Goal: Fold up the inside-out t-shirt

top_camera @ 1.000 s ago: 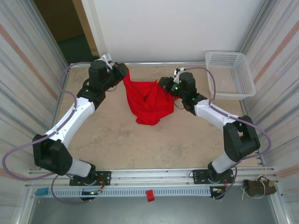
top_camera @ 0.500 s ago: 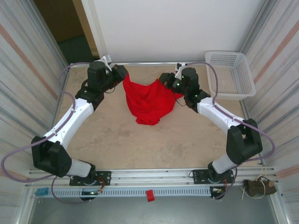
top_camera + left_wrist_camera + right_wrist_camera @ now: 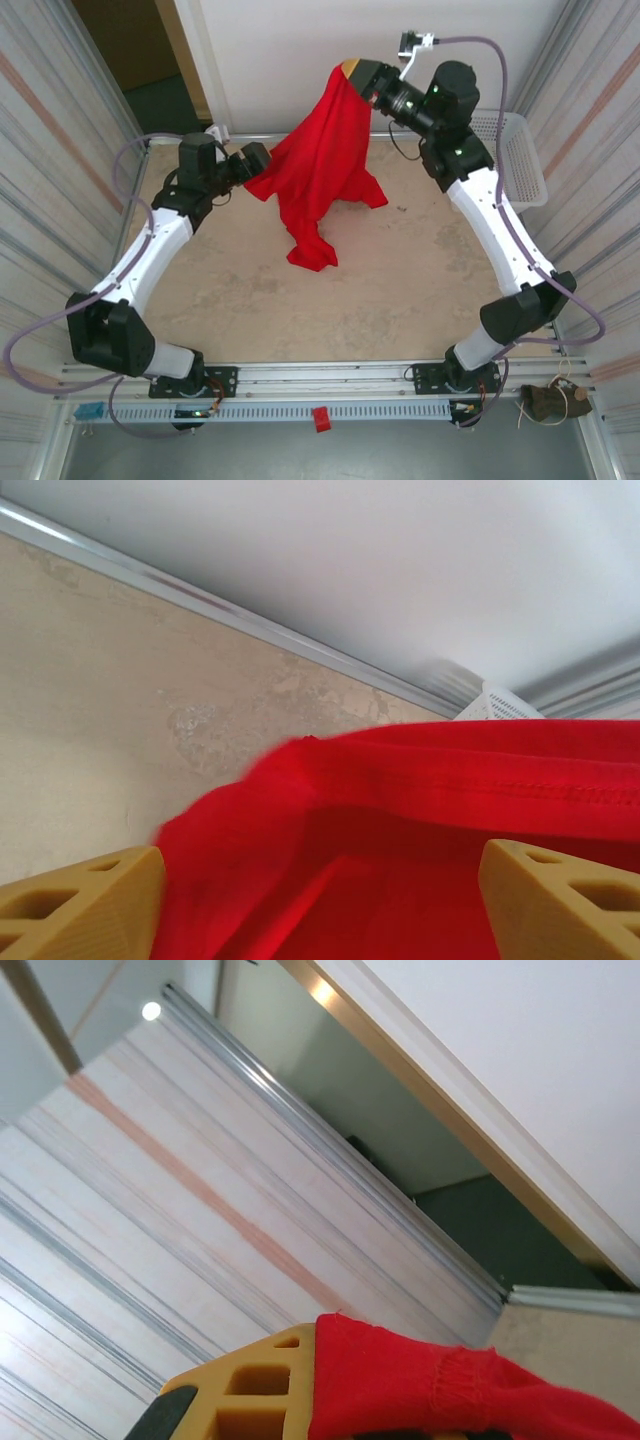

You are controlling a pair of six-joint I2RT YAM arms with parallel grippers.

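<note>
The inside-out t-shirt (image 3: 320,170) is bright red and hangs in a long drape from high at the back down to the table, its lowest fold resting on the surface. My right gripper (image 3: 352,72) is raised well above the table and is shut on the shirt's top edge; the right wrist view shows a ribbed red hem (image 3: 440,1390) pinched against a yellow finger (image 3: 245,1390). My left gripper (image 3: 262,165) is also well above the table, at the shirt's left edge. Its yellow fingertips (image 3: 80,905) stand wide apart, open, with loose red cloth (image 3: 400,820) lying between them.
A white lattice basket (image 3: 520,160) stands at the back right corner, partly behind the right arm, and its corner (image 3: 505,702) shows past the cloth in the left wrist view. Striped walls close both sides. Bare beige table (image 3: 400,290) lies in front of the shirt.
My right gripper has risen high and back, pulling the shirt up off the table. My left gripper has opened and let go of the shirt's left corner, dropping slightly.
</note>
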